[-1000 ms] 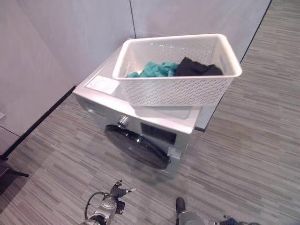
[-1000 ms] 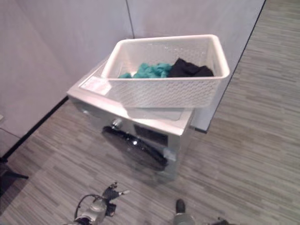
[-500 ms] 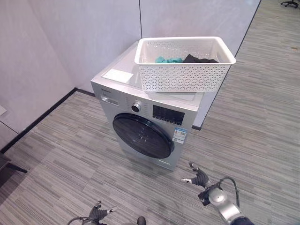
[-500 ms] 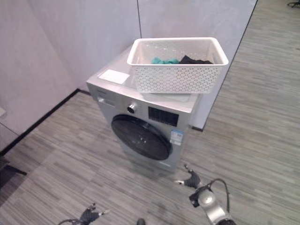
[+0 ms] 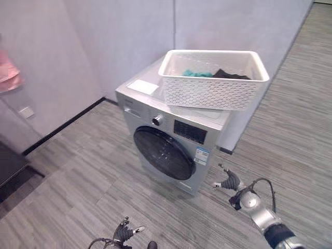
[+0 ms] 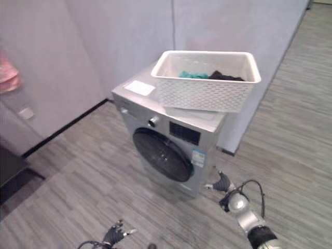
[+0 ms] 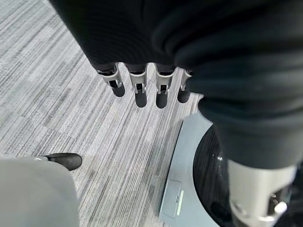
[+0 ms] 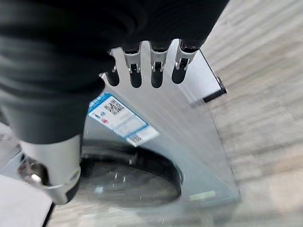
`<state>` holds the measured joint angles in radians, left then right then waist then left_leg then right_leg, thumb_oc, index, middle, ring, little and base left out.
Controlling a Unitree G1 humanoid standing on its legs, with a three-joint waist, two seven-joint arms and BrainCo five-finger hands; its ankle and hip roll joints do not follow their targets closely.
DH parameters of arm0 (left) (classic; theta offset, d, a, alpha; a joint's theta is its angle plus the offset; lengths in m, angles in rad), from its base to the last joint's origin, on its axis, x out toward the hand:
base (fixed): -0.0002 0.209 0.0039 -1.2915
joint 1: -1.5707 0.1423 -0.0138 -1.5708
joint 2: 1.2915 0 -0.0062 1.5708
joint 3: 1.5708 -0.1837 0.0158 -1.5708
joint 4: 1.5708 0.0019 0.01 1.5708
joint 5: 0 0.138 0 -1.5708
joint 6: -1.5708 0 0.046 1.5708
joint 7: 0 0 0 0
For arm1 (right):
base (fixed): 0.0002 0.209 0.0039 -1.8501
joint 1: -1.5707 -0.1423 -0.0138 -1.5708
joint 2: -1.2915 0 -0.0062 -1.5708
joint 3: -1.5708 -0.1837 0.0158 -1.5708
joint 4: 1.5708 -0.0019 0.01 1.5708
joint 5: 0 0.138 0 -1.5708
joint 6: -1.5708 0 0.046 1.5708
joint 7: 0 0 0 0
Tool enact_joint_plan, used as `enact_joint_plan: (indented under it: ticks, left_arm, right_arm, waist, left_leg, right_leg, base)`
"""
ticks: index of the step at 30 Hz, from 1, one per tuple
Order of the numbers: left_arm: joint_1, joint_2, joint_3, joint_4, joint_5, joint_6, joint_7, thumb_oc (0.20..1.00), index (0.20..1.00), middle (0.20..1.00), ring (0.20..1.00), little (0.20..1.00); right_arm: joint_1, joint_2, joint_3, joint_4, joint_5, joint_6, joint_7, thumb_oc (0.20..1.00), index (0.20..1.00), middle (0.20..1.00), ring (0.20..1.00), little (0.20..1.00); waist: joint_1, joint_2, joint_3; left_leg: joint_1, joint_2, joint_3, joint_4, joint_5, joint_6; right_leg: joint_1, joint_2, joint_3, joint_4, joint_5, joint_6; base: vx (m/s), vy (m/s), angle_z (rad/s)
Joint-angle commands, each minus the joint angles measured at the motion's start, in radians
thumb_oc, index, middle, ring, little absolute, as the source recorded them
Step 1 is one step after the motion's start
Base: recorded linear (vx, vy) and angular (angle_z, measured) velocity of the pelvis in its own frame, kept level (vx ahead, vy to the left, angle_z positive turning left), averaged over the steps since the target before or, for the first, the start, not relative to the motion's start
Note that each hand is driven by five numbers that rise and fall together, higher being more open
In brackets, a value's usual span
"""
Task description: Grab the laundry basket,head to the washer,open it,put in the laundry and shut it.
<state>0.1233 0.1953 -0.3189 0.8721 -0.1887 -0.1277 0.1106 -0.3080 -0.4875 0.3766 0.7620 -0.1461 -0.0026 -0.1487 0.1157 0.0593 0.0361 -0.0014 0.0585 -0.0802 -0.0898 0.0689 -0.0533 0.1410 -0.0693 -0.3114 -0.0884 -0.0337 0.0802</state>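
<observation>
Both hands are empty, fingers straight and spread apart: the right hand [image 5: 230,182] hangs low in front of the washer's lower right corner, near its front panel but not touching, and the left hand [image 5: 124,231] hangs low over the striped grey floor [image 5: 78,181], well apart from the machine. White laundry basket [image 5: 213,92] sits on top of the silver washer [image 5: 171,132], toward its right side, with a teal garment [image 5: 197,73] and a black garment [image 5: 231,75] lying inside. Washer's round dark door [image 5: 163,153] is closed, a knob [image 5: 157,120] above it and a white sheet [image 5: 142,86] on the lid left of the basket.
</observation>
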Motion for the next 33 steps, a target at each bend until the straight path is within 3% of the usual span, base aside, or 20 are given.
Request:
enact_joint_plan:
  ticks: [1,8,14,20,26,30,31,33]
  left_arm:
    - [-0.065,0.057,-0.028,0.022,-0.002,-0.015,-0.008,1.0,1.0,1.0,1.0,1.0]
    - [-0.081,0.065,-0.068,-0.009,-0.043,-0.009,-0.016,1.0,1.0,1.0,1.0,1.0]
    - [-0.149,0.072,-0.135,-0.061,-0.106,-0.021,-0.002,1.0,1.0,1.0,1.0,1.0]
    - [-0.167,0.088,-0.19,-0.121,-0.124,-0.017,-0.01,1.0,1.0,1.0,1.0,1.0]
    - [-0.188,0.093,-0.199,-0.11,-0.124,-0.014,0.005,1.0,1.0,1.0,1.0,1.0]
    - [-0.217,0.074,-0.203,-0.064,-0.129,-0.012,0.032,1.0,1.0,1.0,1.0,1.0]
    - [-0.218,0.064,-0.196,-0.05,-0.133,-0.008,0.044,1.0,1.0,1.0,1.0,1.0]
    - [-0.22,0.061,-0.191,-0.042,-0.134,-0.007,0.055,1.0,1.0,1.0,1.0,1.0]
  right_arm:
    - [-0.089,0.023,0.029,0.058,0.034,-0.026,-0.052,1.0,1.0,1.0,1.0,1.0]
    - [-0.262,0.056,0.075,0.254,0.108,-0.023,-0.071,1.0,1.0,1.0,1.0,1.0]
    - [-0.455,0.043,0.063,0.399,0.191,-0.035,-0.128,1.0,1.0,1.0,1.0,1.0]
    - [-0.548,0.031,0.047,0.452,0.243,-0.047,-0.167,1.0,1.0,1.0,1.0,1.0]
    - [-0.61,0.038,0.046,0.472,0.27,-0.049,-0.187,1.0,1.0,1.0,1.0,1.0]
    - [-0.589,0.159,0.081,0.451,0.296,-0.052,-0.186,1.0,1.0,1.0,1.0,1.0]
    - [-0.545,0.248,0.09,0.432,0.332,-0.056,-0.175,1.0,1.0,1.0,1.0,1.0]
    - [-0.519,0.297,0.103,0.421,0.344,-0.058,-0.168,1.0,1.0,1.0,1.0,1.0]
  waist:
    - [0.035,-0.078,0.022]
    - [0.079,-0.065,0.078]
    - [0.112,-0.03,0.17]
    - [0.15,-0.005,0.209]
    - [0.171,-0.007,0.227]
    - [0.186,-0.023,0.233]
    - [0.189,-0.031,0.228]
    - [0.189,-0.036,0.224]
  left_leg:
    - [0.01,0.01,-0.039,0.003,-0.08,0.017]
    - [-0.055,0.007,-0.079,0.003,-0.051,0.012]
    - [-0.183,-0.011,-0.137,0.003,0.003,-0.003]
    - [-0.266,-0.044,-0.193,0.029,0.019,-0.006]
    - [-0.299,-0.052,-0.205,0.04,0.022,-0.005]
    - [-0.303,-0.05,-0.212,0.042,0.021,-0.004]
    - [-0.295,-0.05,-0.214,0.037,0.02,-0.004]
    - [-0.29,-0.049,-0.214,0.034,0.02,-0.005]
  right_leg:
    - [-0.028,-0.085,0.055,0.001,-0.01,0.051]
    - [-0.07,-0.082,0.031,0.001,-0.002,0.047]
    - [-0.16,-0.083,-0.003,0.001,0.015,0.034]
    - [-0.19,-0.085,-0.045,0.001,0.013,0.025]
    - [-0.215,-0.084,-0.047,0.001,0.015,0.023]
    - [-0.213,-0.081,-0.051,0.001,0.007,0.018]
    - [-0.207,-0.078,-0.051,0.001,0.003,0.015]
    - [-0.202,-0.077,-0.053,0.001,0.0,0.014]
  base:
    - [-0.02,0.008,0.18]
    - [-0.07,-0.003,0.18]
    - [-0.16,0.01,0.24]
    - [-0.04,0.018,0.46]
    - [-0.01,0.013,0.06]
    - [0.04,0.002,0.03]
    - [0.04,-0.008,0.03]
    - [0.05,-0.007,0.05]
